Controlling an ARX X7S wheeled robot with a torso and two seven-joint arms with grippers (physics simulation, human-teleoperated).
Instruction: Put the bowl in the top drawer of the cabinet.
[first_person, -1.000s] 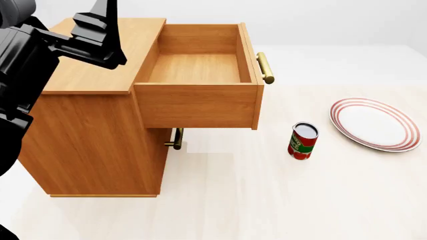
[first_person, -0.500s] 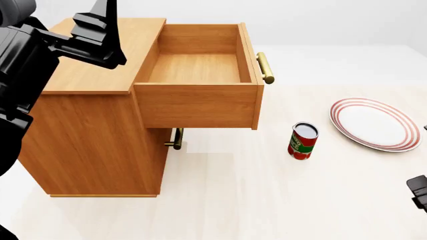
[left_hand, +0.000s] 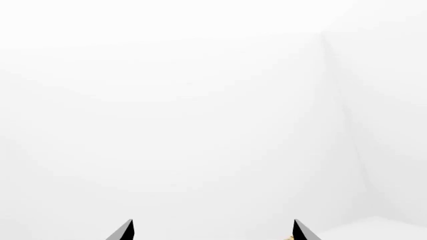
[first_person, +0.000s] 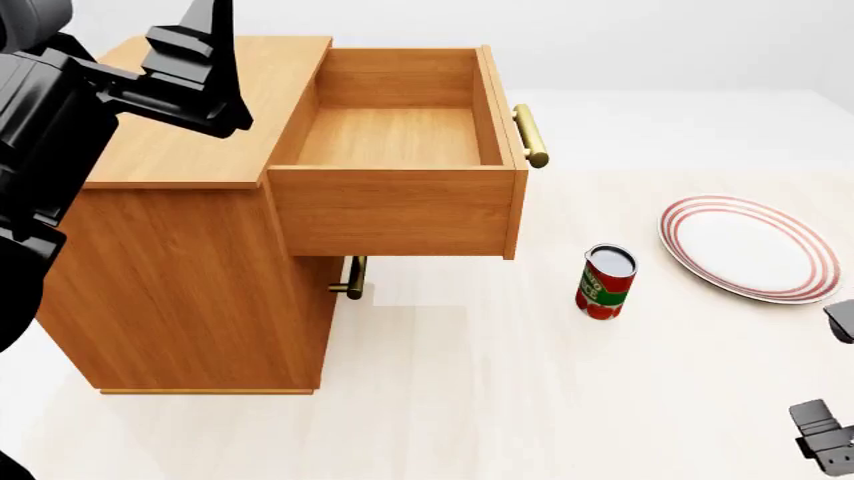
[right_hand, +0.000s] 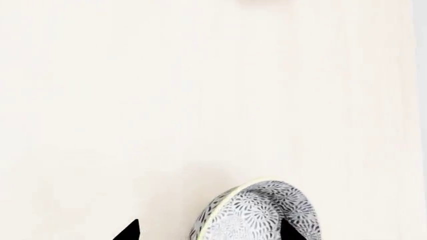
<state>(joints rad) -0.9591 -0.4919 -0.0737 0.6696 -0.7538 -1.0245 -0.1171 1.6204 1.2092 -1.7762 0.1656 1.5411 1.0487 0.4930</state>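
The bowl (right_hand: 260, 210), white with a dense blue-grey pattern, shows only in the right wrist view, over pale table, with its rim turned sideways. My right gripper (right_hand: 210, 231) is open around it: one fingertip (right_hand: 288, 231) overlaps the bowl's patterned inside, the other stands clear beside the rim. The head view does not show the bowl. The cabinet (first_person: 187, 270) stands at the left, its top drawer (first_person: 387, 212) pulled out and empty, brass handle (first_person: 530, 135) facing right. My left gripper (left_hand: 213, 231) is open, raised above the cabinet top, holding nothing.
A red can (first_person: 606, 282) stands right of the cabinet, and a red-rimmed white plate (first_person: 747, 248) lies further right. The lower drawer's small handle (first_person: 354, 277) sits under the open drawer. Parts of my right arm (first_person: 821, 437) show at the lower right edge.
Black parts of my right arm came into the head view at its lower right edge and have shifted there. The left arm, cabinet, can and plate have not moved.
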